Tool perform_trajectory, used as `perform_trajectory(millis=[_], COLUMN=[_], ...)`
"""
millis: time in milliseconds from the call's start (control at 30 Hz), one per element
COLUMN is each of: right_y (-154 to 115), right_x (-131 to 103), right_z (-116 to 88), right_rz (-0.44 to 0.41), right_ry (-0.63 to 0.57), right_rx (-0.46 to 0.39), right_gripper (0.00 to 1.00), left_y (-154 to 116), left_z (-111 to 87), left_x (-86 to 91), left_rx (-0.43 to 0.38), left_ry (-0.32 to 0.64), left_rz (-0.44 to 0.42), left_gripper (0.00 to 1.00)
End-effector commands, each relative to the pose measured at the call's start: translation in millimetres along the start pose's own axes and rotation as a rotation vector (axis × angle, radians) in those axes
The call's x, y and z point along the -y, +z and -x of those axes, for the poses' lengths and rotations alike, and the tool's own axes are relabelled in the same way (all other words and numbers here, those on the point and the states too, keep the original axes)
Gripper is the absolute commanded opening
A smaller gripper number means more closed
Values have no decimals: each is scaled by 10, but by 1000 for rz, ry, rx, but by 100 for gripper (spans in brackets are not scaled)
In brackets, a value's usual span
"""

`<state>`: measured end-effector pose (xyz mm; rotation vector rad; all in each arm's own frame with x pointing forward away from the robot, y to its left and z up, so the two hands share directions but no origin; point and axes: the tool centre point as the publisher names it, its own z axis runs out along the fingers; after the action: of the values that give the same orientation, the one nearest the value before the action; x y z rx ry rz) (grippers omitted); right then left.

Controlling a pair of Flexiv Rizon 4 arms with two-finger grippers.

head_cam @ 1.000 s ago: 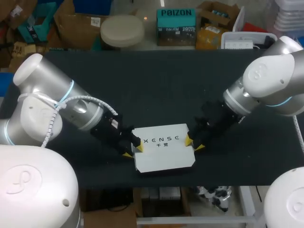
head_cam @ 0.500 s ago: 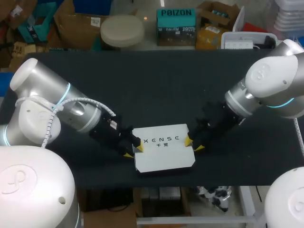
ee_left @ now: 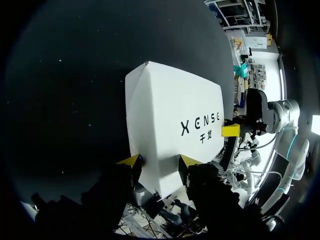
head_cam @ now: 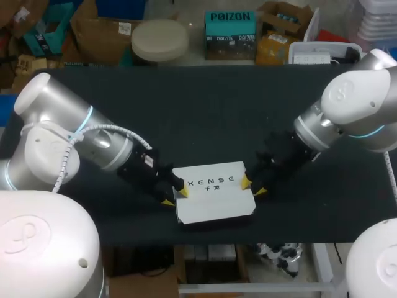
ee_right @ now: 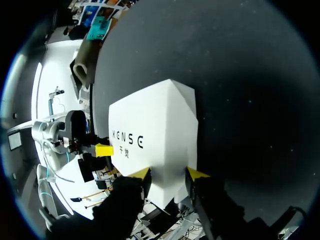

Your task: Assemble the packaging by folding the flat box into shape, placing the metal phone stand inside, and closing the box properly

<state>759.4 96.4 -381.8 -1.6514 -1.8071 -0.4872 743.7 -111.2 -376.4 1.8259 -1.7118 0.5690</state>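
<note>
A closed white box (head_cam: 214,195) with dark lettering lies flat near the front edge of the black table (head_cam: 205,112). My left gripper (head_cam: 173,197) is at the box's left end, and the end fills the gap between its yellow tips. My right gripper (head_cam: 253,188) holds the right end the same way. In the left wrist view the box (ee_left: 170,115) stretches ahead of my left gripper (ee_left: 160,161), with a yellow fingertip (ee_left: 231,131) of the other arm at the far end. The right wrist view mirrors this: box (ee_right: 155,135), left gripper at the far end. No metal phone stand is visible.
The box sits close to the table's front edge (head_cam: 211,241). Bare black tabletop extends behind the box and out to both sides beyond the arms.
The left arm's upper links have swayed slightly. The box and both grippers stay where they were.
</note>
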Motion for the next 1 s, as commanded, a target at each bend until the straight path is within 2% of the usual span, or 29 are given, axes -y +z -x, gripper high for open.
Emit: perform_trajectory(millis=[33,1000], right_y=[-28,-60], right_x=[-2,-57], right_z=[-34,-113], right_rz=[-6,-22], right_ry=[1,10], right_rx=[-3,-16], right_gripper=[46,47], left_y=[-3,-69], left_z=[-53,-132], left_x=[21,74], left_rx=[12,30], left_ry=[-3,-53], left_rz=[9,63], left_gripper=[49,49])
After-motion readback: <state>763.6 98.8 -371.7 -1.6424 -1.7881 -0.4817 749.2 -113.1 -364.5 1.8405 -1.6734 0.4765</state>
